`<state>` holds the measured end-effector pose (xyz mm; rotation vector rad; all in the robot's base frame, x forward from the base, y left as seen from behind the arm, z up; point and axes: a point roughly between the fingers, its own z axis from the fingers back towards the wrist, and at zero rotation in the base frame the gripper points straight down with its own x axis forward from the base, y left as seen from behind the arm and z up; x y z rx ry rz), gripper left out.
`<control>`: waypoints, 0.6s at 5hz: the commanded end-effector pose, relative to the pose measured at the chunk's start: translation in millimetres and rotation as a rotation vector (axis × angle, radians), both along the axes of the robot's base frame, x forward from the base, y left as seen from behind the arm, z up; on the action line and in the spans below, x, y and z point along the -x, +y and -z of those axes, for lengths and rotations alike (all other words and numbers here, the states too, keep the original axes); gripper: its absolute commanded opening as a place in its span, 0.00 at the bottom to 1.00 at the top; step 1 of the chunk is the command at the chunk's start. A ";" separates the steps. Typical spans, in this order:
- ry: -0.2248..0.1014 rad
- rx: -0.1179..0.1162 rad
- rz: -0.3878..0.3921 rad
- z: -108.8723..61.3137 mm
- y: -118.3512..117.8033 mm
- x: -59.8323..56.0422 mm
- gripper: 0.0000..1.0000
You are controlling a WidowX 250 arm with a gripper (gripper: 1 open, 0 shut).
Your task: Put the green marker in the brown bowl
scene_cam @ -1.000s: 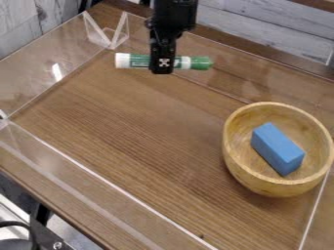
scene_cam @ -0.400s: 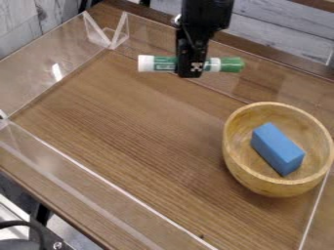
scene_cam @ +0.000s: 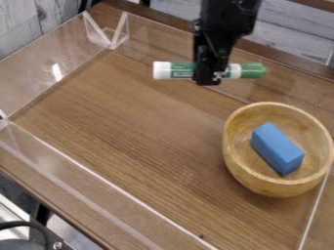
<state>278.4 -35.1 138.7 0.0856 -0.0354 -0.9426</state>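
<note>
Green marker (scene_cam: 209, 70) hangs level in the closed gripper (scene_cam: 208, 74), gripped mid-barrel, above the table's (scene_cam: 117, 127) far side; brown bowl (scene_cam: 276, 148) lies toward the near-right corner.

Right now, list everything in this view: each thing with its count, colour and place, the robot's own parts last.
Short white-barrelled marker with green cap: one, white and green, held level above the table, left of and behind the bowl in the picture.
Round tan wooden bowl: one, light brown, on the table at the right.
Blue rectangular block: one, blue, lying inside the bowl.
Wooden table top: one, brown wood grain, filling most of the view.
Clear plastic walls: transparent, standing along the table's edges.
Pale plank wall: whitish, behind the table at the upper right.
Gripper: one, black, pointing down, shut on the marker at mid-barrel.
</note>
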 end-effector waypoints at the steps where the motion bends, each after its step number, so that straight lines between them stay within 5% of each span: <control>1: -0.071 0.004 0.008 -17.1 -11.1 3.6 0.00; 3: -0.096 -0.016 0.046 -19.2 -30.3 4.1 0.00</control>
